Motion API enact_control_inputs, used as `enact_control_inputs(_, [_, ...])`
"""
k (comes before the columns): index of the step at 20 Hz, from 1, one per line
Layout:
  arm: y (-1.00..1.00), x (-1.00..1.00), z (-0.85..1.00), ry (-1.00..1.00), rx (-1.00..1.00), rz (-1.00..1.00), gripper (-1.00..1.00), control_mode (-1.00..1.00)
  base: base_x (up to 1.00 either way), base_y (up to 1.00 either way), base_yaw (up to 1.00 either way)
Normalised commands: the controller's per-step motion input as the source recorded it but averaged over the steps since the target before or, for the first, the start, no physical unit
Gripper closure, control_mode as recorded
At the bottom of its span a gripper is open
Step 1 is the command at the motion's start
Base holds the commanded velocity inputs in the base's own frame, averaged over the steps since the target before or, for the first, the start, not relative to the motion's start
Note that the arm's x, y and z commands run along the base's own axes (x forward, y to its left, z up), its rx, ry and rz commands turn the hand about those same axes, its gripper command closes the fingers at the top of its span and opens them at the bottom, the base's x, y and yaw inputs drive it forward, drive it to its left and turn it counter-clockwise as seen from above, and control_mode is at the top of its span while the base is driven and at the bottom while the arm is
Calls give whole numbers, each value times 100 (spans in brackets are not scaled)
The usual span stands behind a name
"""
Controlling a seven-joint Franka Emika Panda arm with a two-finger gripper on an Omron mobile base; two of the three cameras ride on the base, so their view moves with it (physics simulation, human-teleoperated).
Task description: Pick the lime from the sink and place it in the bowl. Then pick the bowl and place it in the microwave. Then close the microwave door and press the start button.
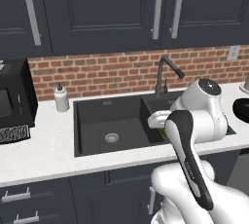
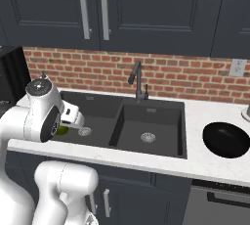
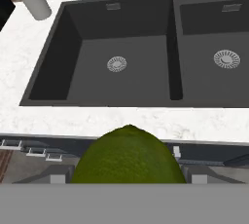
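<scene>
I see the sink set in the white surface, both basins bare, and the black bowl well to its right. The lime sits clamped in my tool, lifted in front of the counter. I judge it light, firm, round and prone to roll; grip across its widest girth.

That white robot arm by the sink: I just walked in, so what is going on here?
The white arm's gripper holds a small round yellow-green lime, lifted clear of the dark-grey double sink, in front of the counter. Both basins show only their metal drain strainers. The glossy black bowl sits empty on the white counter to the sink's right, so the lime has yet to go in.
</scene>
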Motion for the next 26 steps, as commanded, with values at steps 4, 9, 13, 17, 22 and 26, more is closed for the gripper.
enact_control_inputs(4, [0,0,0,0,0,0,100,100,-10,-71,-3])
enact_control_inputs(9, [0,0,0,0,0,0,100,100,-1,-100,0])
enact_control_inputs(13, [0,0,0,0,0,0,100,100,-28,-100,0])
enact_control_inputs(17, [0,0,0,0,0,0,100,100,-3,-100,0])
enact_control_inputs(22, [0,0,0,0,0,0,100,100,7,-80,0])
enact_control_inputs(26, [0,0,0,0,0,0,100,100,23,-29,0])
